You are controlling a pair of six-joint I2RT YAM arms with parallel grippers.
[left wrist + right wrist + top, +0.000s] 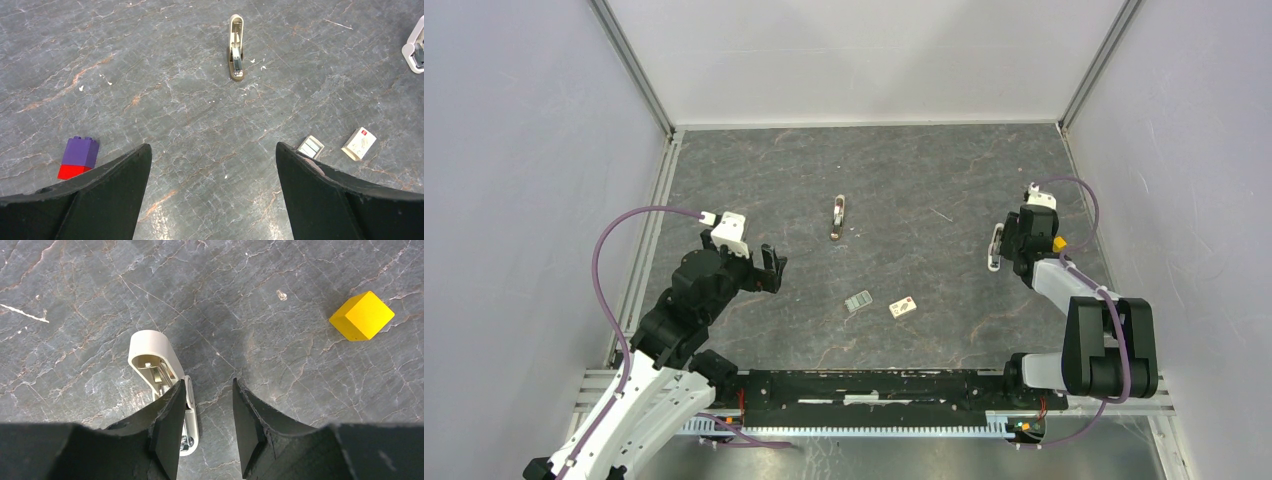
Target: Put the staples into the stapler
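Observation:
A cream stapler [837, 218] [236, 47] lies in the middle of the table. A second cream stapler stands open just left of my right gripper [207, 385] [1014, 250]. That gripper's jaws stand a little apart over bare table, and its left finger overlaps that stapler's edge. The staples lie near the front: a grey strip [858, 301] [310, 147] and a white box with red print [903, 307] [359, 143]. My left gripper [212, 146] [772, 268] hangs wide open and empty, left of the staples.
A yellow cube [362, 315] [1059, 243] sits to the right of my right gripper. A purple-and-red block [79, 157] lies by my left gripper's left finger. Grey walls close in the table on three sides.

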